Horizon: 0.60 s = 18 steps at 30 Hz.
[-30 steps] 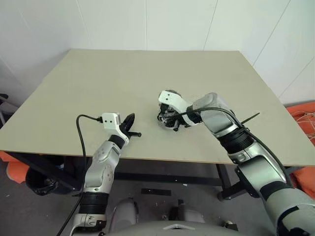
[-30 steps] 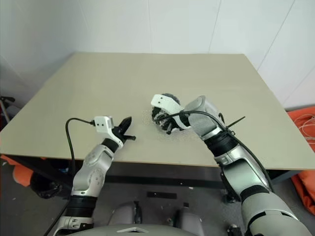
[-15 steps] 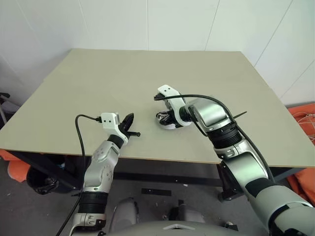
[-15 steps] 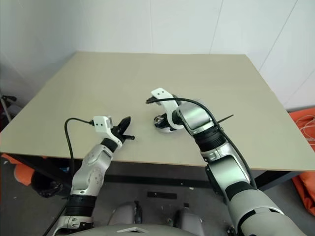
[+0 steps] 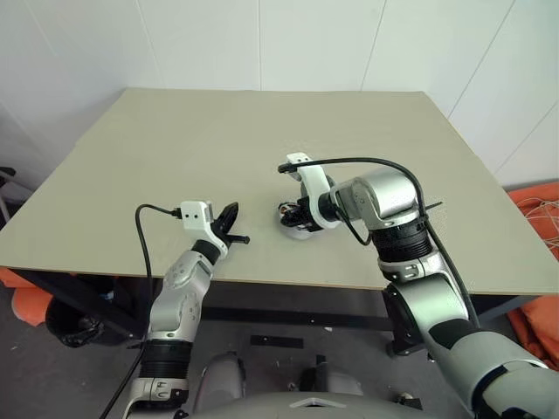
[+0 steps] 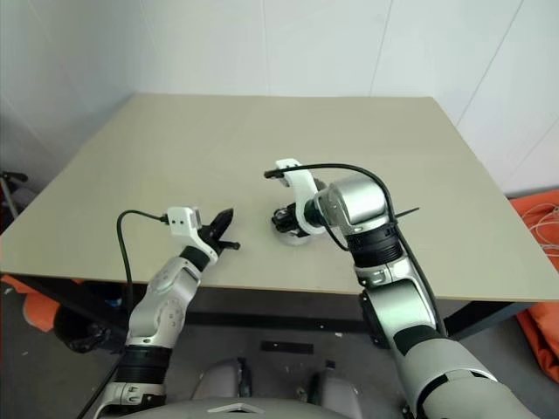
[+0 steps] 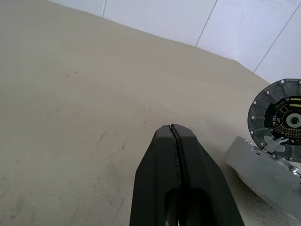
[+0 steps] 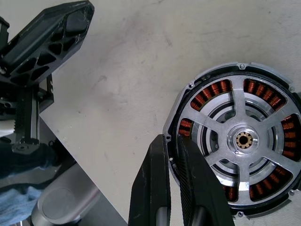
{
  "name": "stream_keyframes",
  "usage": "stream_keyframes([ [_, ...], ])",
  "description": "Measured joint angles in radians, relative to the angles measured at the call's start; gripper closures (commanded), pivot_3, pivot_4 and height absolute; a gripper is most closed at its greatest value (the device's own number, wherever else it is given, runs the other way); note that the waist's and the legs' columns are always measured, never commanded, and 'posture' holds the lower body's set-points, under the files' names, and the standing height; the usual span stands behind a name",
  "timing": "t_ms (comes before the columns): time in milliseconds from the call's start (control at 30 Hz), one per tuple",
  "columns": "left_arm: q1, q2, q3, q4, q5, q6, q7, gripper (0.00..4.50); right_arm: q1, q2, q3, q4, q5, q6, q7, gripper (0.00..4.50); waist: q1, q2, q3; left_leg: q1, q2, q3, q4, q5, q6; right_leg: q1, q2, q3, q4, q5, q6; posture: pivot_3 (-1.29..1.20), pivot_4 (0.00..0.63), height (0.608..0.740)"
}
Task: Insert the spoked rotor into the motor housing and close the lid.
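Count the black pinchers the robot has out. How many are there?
2. The left gripper is shut, above the table near the robot's edge. The right gripper, closed on the rim, holds the motor housing, which has the spoked rotor inside.

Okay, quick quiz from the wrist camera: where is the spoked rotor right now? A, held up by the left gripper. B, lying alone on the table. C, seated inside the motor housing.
C: the spoked rotor sits within the motor housing, copper windings showing between its spokes.
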Motion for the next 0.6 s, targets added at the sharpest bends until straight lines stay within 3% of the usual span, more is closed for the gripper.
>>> stream_keyframes([
  [200, 0.000, -0.001, 0.001, 0.003, 0.000, 0.000, 0.000, 4.50, -0.073, 0.094, -0.094, 0.165, -0.004, -0.036, -0.118, 4.49, -0.002, 0.000, 0.000, 0.003, 0.000, 0.000, -0.001, 0.001, -0.002, 0.002, 0.000, 0.000, 0.000, 0.000, 0.000, 0.00, 0.000, 0.740],
  [600, 0.001, -0.001, 0.000, 0.003, 0.000, 0.000, 0.000, 4.50, -0.188, 0.168, -0.184, 0.600, -0.008, -0.416, -0.258, 4.49, -0.004, 0.000, 0.000, 0.020, 0.000, 0.001, -0.006, 0.002, -0.004, 0.012, 0.000, 0.001, -0.002, -0.004, 0.007, 0.00, 0.000, 0.740],
])
